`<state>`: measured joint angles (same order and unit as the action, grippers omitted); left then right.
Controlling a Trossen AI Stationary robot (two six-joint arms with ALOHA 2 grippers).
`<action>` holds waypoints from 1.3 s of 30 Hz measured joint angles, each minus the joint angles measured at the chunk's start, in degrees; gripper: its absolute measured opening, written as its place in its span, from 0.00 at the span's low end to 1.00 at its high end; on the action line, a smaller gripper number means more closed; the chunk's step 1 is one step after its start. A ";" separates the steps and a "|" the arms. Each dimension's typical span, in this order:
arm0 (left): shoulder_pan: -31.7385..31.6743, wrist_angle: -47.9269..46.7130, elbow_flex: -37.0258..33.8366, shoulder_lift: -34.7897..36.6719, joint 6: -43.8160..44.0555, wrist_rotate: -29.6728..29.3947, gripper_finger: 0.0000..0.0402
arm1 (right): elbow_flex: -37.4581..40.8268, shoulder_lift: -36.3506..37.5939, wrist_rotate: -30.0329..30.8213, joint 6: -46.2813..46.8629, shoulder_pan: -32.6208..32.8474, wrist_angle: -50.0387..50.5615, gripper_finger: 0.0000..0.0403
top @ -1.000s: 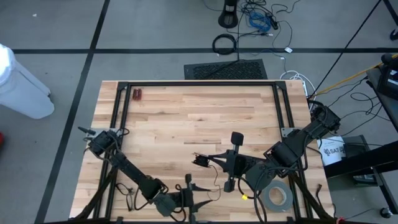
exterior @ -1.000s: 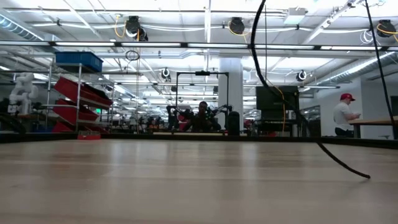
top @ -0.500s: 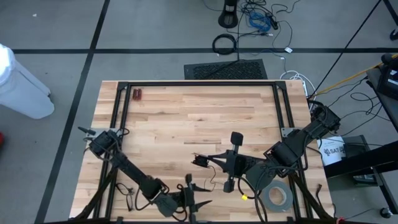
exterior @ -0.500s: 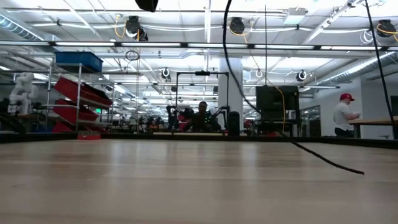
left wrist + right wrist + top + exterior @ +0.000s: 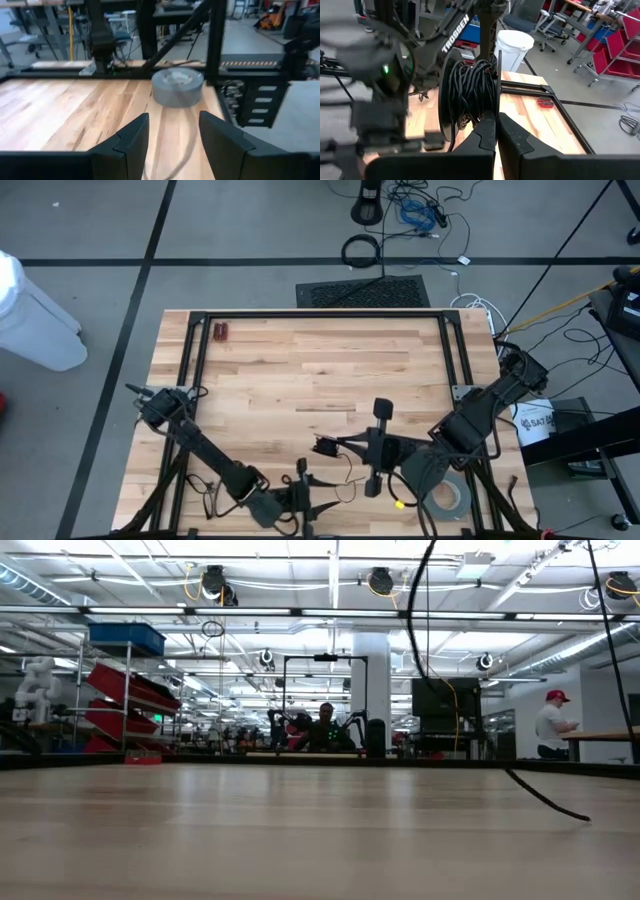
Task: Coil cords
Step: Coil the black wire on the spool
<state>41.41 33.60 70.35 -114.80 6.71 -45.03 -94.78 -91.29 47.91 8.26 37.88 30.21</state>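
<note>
The cord is a small black bundle (image 5: 470,85) wound between two thin black discs, held over the table's near middle (image 5: 324,445). My right gripper (image 5: 337,446) is shut on it. A loose strand (image 5: 425,630) hangs from the bundle, and its end (image 5: 583,817) lies on the wood. My left gripper (image 5: 172,130) stands open near the table's near edge (image 5: 328,498), pointing at the grey tape roll (image 5: 177,87). A blurred strand (image 5: 184,150) hangs in the air at the gap between its fingers, untouched. My right gripper pinches the thin disc on one side of the bundle at its lower rim (image 5: 497,107) between its two fingers (image 5: 485,135). The fingers come nearly level from the table's right. The bundle stands above the fingers, lifted clear, with one strand trailing down to the table.
The grey tape roll (image 5: 448,496) lies at the near right, partly under my right arm, with a small yellow thing (image 5: 397,503) beside it. A small red object (image 5: 220,332) lies at the far left corner. A black frame (image 5: 320,314) rims the table.
The strand hanging from the bundle has swung to one side and back in the low view, while its end has stayed on the table. Both grippers have kept their openings.
</note>
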 joint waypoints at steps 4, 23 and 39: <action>2.07 -3.16 -0.62 1.82 -2.76 -3.79 0.45 | 0.00 0.00 0.01 -0.33 -0.01 -0.01 0.00; -1.73 31.93 -18.25 2.32 -5.56 8.25 0.45 | 0.00 1.32 -0.32 -5.10 -0.86 0.46 0.00; -8.03 20.49 -12.51 2.30 -5.66 19.58 0.45 | 0.00 1.36 -0.29 -4.72 -2.61 0.45 0.00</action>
<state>33.39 54.09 57.84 -112.51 1.05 -25.45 -94.78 -89.93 47.62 3.54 35.27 30.65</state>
